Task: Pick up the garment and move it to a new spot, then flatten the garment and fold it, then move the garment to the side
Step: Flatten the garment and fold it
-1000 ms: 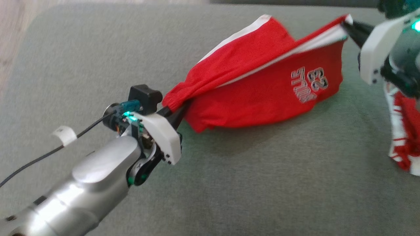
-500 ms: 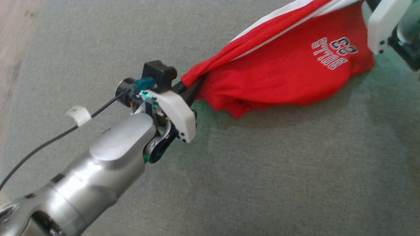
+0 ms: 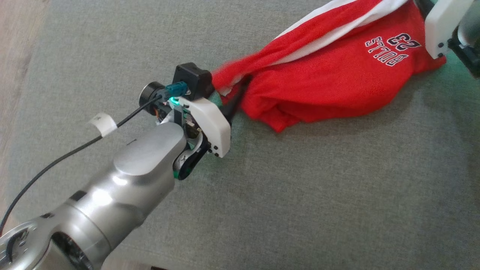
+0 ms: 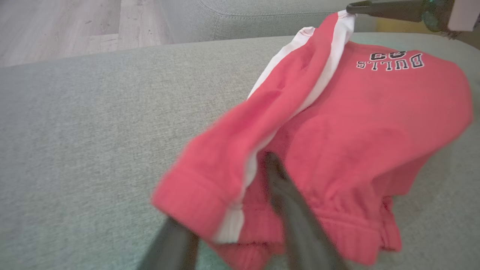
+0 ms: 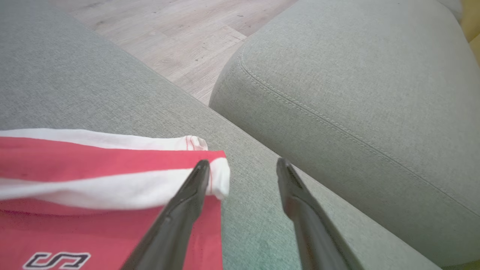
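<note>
The red garment (image 3: 330, 82), with white side stripes and dark "BULLS 23" lettering (image 3: 392, 50), lies bunched on the grey-green sofa cushion (image 3: 300, 195). My left gripper (image 3: 234, 101) stands open at its ribbed waistband end. In the left wrist view the blurred waistband (image 4: 202, 191) drapes loosely over one finger of that gripper (image 4: 225, 195). My right gripper (image 3: 423, 5) is open at the garment's far striped corner. In the right wrist view that corner (image 5: 217, 176) pokes past one finger of that gripper (image 5: 243, 165), into the gap between the fingers.
Wooden floor (image 3: 15, 45) runs along the cushion's left edge. A second rounded sofa cushion (image 5: 356, 82) rises just beyond the garment's far corner. A black cable with a white tag (image 3: 103, 123) trails from my left wrist. Bare cushion stretches in front of the garment.
Both grippers have opened and let go of the garment. Its stretched upper edge has slackened and the waistband is slipping off my left fingers. The head camera has also shifted.
</note>
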{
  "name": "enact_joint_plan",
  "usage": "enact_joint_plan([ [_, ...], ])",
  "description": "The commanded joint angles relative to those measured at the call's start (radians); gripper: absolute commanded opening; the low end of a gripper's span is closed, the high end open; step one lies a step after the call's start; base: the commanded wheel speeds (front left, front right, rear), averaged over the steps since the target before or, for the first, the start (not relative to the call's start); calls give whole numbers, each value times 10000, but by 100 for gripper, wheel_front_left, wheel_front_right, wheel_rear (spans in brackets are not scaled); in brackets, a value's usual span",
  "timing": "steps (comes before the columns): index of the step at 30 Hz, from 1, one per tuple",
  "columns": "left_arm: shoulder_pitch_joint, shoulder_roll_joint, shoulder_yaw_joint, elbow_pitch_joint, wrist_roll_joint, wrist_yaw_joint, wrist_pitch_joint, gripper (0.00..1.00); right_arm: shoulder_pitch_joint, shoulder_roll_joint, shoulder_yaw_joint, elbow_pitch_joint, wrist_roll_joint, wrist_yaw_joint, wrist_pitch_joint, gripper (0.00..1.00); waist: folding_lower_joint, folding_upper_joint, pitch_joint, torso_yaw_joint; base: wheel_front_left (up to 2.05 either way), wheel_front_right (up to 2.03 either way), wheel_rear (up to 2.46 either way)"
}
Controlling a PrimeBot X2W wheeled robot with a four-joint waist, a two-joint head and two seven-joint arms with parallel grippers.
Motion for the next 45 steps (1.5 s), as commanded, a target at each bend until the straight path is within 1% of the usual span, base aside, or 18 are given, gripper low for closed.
enact_joint_plan([
  [1, -462, 243, 259, 36, 137, 20, -147, 100, -289, 104, 31, -14, 49, -9, -184, 100, 0, 0, -69, -71, 0, 0, 0],
  [5, -435, 277, 265, 336, 172, 83, -288, 100, -327, 201, 8, 241, 261, -9, -385, 100, 0, 0, -318, -251, 0, 0, 0],
  [9, -365, 391, 282, 599, 198, 168, -433, 100, -280, 277, -51, 237, 695, -9, -462, 100, 0, 0, -652, -471, 0, 0, 0],
  [14, -165, 528, 307, 879, 162, 235, -611, 100, -128, 236, -202, 168, 1082, -9, -1065, 100, 0, 0, -1241, -733, 0, 0, 0],
  [17, -12, 596, 371, 972, 65, 262, -709, 100, -5, 266, -463, 202, 1342, -9, -1570, 100, 0, 0, -1615, -883, 0, 0, 0],
  [18, -12, 596, 371, 972, 65, 262, -709, 100, -5, 266, -463, 202, 1342, -9, -1570, 100, 0, 0, -1615, -883, 0, 0, 0],
  [22, 174, 683, 518, 1027, -83, 360, -897, 100, 245, 404, -803, 255, 1581, -9, -2356, 100, 0, 0, -2086, -1072, 0, 0, 0],
  [26, 388, 813, 739, 990, -260, 530, -1163, 100, 554, 592, -1131, 170, 1690, -9, -2903, 100, 0, 0, -2497, -1266, 0, 0, 0],
  [30, 679, 960, 993, 841, -396, 803, -1578, 100, 1020, 817, -1701, -75, 1756, -9, -3142, 100, 0, 0, -2959, -1438, 0, 0, 0],
  [32, 836, 1056, 1160, 706, -419, 1024, -1815, 100, 1316, 914, -2131, -407, 1684, -9, -3167, 100, 0, 0, -3171, -1516, 0, 0, 0],
  [35, 1165, 1171, 1571, 392, -494, 1429, -2124, 100, 2036, 1002, -3150, -1200, 1332, -9, -3173, 100, 0, 0, -3454, -1614, 0, 0, 0],
  [37, 1429, 1240, 1830, 122, -390, 1769, -2246, 100, 2756, 1110, -3937, -1773, 976, -9, -3175, 100, 0, 0, -3613, -1651, 0, 0, 0],
  [40, 1964, 1298, 2330, -368, -142, 2229, -2312, 100, 4068, 1446, -5116, -2565, 405, -9, -3176, 100, 0, 0, -3826, -1687, 0, 0, 0],
  [42, 2409, 1319, 2934, -908, 252, 2511, -2318, 100, 4969, 1723, -5779, -3119, -118, -9, -3176, 100, 0, 0, -3932, -1704, 0, 0, 0],
  [45, 3359, 1310, 3930, -1823, 1204, 3004, -2321, 100, 6402, 2373, -6853, -4136, -720, -9, -3177, 100, 0, 0, -4043, -1734, 0, 0, 0],
])
